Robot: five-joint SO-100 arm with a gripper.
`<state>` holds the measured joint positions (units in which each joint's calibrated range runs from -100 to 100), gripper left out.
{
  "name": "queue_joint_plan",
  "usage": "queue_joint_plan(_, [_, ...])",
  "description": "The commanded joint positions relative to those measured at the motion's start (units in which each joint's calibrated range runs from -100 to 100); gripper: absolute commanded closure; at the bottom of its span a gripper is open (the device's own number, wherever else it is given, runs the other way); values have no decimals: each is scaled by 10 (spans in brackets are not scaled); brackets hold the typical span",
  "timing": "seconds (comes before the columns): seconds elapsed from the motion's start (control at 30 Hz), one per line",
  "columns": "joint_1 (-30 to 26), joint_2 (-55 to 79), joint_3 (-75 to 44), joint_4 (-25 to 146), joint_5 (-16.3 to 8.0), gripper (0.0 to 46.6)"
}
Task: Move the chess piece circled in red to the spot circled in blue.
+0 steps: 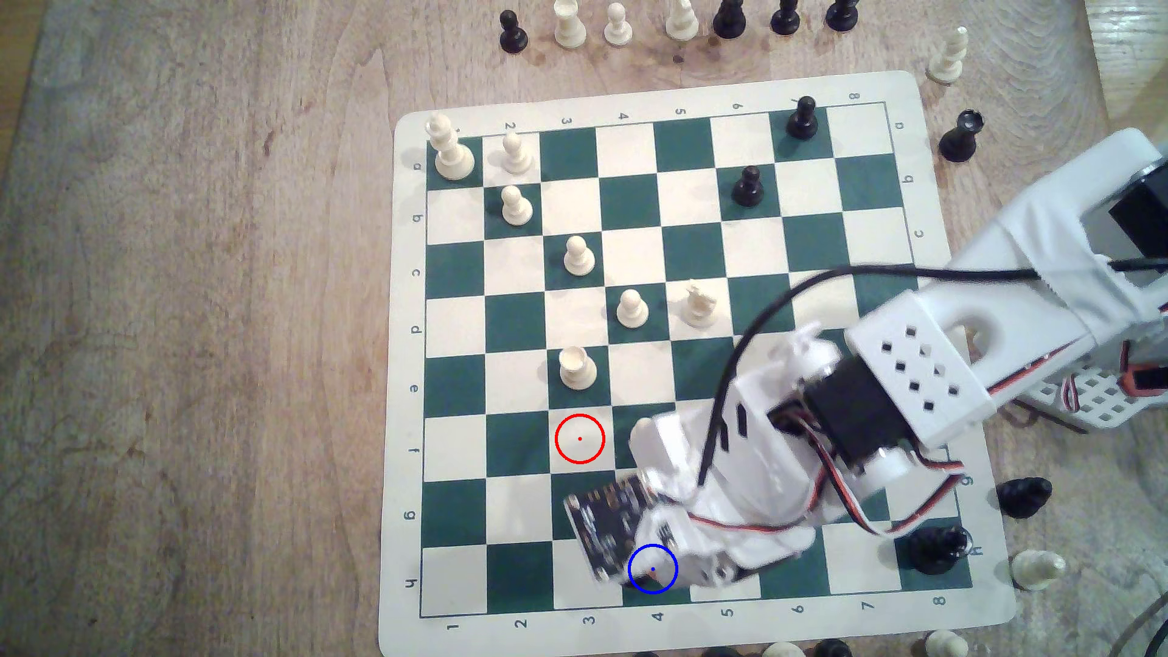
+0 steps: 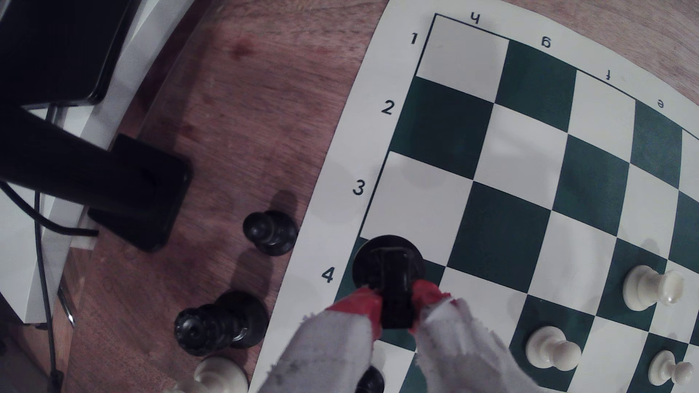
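In the wrist view the black chess piece (image 2: 389, 264), with a broad round base, is over the dark green corner-row square beside the printed 4. My gripper (image 2: 395, 298) is shut on its upper part, one red-tipped finger (image 2: 359, 306) on each side. I cannot tell whether the base touches the board. In the exterior view my gripper (image 1: 657, 559) hangs over the spot (image 1: 653, 569), the dark square with the blue ring, and hides the piece. The cream square with the red ring (image 1: 579, 438) has no piece on it.
Off the board's near edge lie three black pieces (image 2: 270, 232) (image 2: 219, 327) and two white ones (image 2: 219, 374). A white rook (image 1: 576, 367) stands one square beyond the red ring. More white pawns (image 1: 631, 308) and black pawns (image 1: 748, 186) dot the board (image 1: 404, 379).
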<state>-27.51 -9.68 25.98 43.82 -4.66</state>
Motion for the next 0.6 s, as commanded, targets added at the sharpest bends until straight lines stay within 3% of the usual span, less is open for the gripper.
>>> queue_joint_plan(0.0, [-4, 5, -6, -5, 4, 463])
queue_joint_plan(0.57, [-5, 80, -11, -24, 4, 463])
